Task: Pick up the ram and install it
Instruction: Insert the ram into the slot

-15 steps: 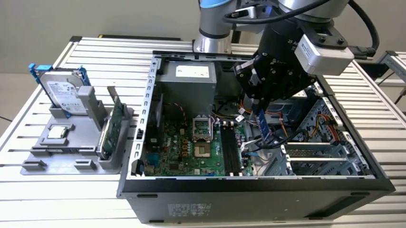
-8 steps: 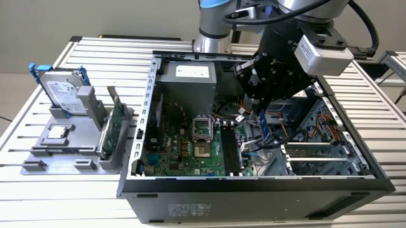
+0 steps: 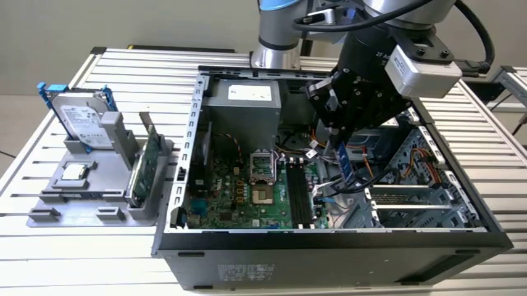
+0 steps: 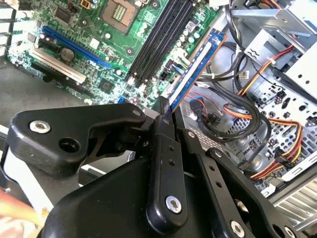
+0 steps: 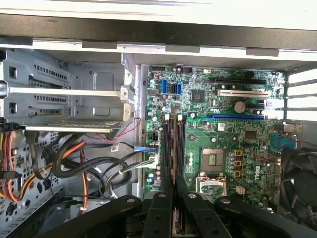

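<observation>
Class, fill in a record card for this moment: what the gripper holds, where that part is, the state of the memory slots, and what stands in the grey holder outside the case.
Gripper: gripper shut on one end of the ram
Ram position: in the air inside the open case, over the motherboard, not seated
Memory slots: black slots, look empty
Grey holder: grey holder on the exterior view's left of the case; hard drive and green card stand upright in it
</observation>
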